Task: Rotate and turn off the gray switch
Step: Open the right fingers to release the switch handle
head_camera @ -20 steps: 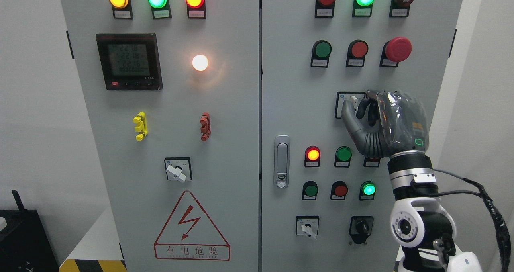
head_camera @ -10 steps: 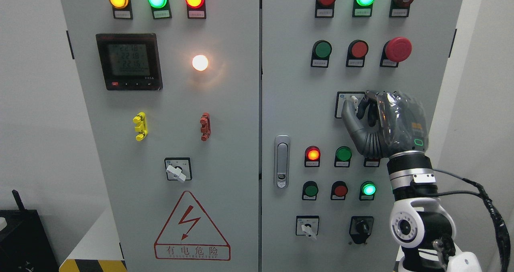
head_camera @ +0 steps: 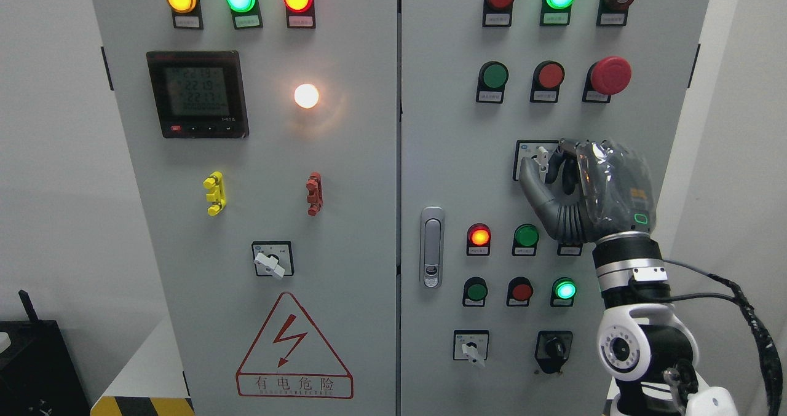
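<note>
Pale grey sheet steel makes up the tall two-door control cabinet (head_camera: 369, 219), the landmark here, its lamps and buttons set at chest height so a standing operator can reach them. On its right door, below the red mushroom-head stop button (head_camera: 610, 75), the dark grey, film-wrapped right hand (head_camera: 584, 185) comes up from the lower right, wrist vertical, likely so a forearm roll turns the knob. Its thumb and curled fingers pinch the small light-grey rotary switch lever (head_camera: 541, 157) on a black-framed square plate; the fingers partly hide it, so it seems near upright. The left hand is out of view.
</note>
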You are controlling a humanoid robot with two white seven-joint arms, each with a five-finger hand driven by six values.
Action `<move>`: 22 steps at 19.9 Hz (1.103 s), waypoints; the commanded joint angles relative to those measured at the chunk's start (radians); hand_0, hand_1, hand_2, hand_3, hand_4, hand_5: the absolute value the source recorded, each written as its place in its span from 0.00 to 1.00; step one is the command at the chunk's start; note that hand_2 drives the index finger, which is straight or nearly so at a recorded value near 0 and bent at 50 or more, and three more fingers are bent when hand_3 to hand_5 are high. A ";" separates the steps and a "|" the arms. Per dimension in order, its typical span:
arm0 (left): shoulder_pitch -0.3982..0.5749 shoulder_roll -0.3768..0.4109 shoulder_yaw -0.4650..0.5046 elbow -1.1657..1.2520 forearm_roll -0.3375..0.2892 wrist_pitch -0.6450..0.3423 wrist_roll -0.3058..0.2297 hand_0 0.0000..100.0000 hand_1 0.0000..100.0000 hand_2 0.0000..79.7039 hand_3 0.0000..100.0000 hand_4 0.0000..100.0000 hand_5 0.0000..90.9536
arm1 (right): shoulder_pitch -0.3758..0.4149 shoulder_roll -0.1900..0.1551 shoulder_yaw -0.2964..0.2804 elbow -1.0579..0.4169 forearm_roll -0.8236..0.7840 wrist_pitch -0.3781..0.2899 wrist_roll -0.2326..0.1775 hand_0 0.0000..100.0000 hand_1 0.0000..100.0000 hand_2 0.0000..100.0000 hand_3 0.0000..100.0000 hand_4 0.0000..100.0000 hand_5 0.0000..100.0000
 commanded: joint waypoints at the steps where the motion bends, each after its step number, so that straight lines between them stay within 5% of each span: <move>1: 0.000 0.000 0.032 0.000 0.000 0.000 0.000 0.12 0.39 0.00 0.00 0.00 0.00 | 0.006 -0.008 -0.004 -0.035 0.000 -0.005 -0.003 0.47 0.29 0.73 0.95 0.83 0.89; 15: 0.000 0.000 0.032 0.000 0.000 0.000 0.000 0.12 0.39 0.00 0.00 0.00 0.00 | 0.026 -0.019 -0.018 -0.086 0.000 -0.024 -0.012 0.46 0.29 0.72 0.95 0.82 0.89; 22: 0.000 0.000 0.032 0.000 0.000 0.000 0.000 0.12 0.39 0.00 0.00 0.00 0.00 | 0.102 -0.018 -0.069 -0.155 0.000 -0.119 -0.114 0.39 0.25 0.56 0.82 0.75 0.84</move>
